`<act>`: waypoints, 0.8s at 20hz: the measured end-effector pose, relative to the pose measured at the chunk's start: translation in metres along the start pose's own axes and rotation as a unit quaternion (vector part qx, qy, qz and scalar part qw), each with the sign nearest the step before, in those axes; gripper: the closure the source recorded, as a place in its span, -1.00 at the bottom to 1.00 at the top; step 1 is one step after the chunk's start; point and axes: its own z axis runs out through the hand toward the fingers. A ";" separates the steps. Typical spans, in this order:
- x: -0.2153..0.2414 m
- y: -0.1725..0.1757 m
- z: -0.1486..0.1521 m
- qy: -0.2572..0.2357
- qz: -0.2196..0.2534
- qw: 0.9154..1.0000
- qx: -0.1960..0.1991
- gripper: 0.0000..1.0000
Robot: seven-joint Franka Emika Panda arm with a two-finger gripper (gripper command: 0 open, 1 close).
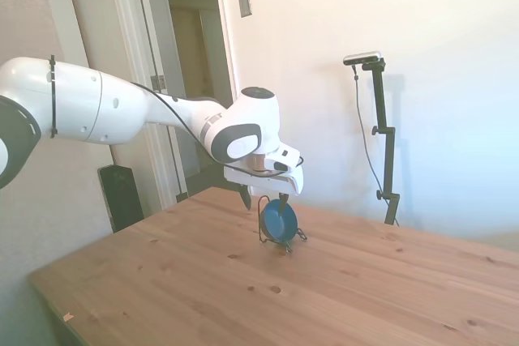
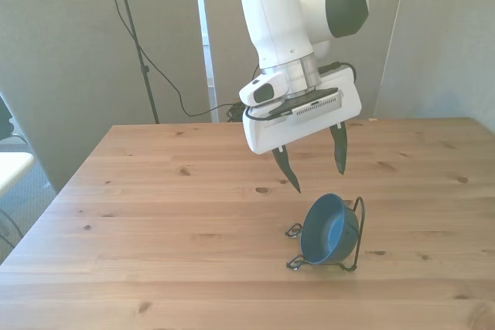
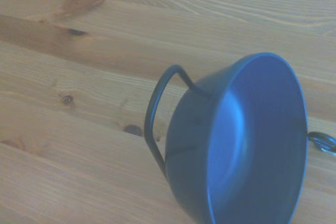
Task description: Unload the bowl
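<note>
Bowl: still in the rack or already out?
In. The bowl stands on edge in the wire rack; the open pincer hangs above, not touching.

Wire rack on wooden table

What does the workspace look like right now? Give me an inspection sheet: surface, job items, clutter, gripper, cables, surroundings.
Surface: wooden table, knotty planks, dry.
Job's things: bowl stands on edge in the wire rack, opening toward the front view's left; not yet lifted out.
Clutter: nothing seen.
Gripper: gripper open, above the bowl, touching nothing.
Cables: black cable hangs from a stand behind the table to the floor; a thin cable runs along the arm.
Surroundings: pale walls, a doorway behind the arm in the side view.
</note>
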 end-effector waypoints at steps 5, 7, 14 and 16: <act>0.006 -0.010 0.019 -0.011 -0.021 1.000 0.011 -1.00; 0.008 -0.012 0.023 -0.017 -0.029 0.999 0.017 -1.00; 0.012 -0.013 0.033 -0.031 -0.054 0.998 0.028 -1.00; 0.011 -0.012 0.036 -0.035 -0.059 0.997 0.031 -1.00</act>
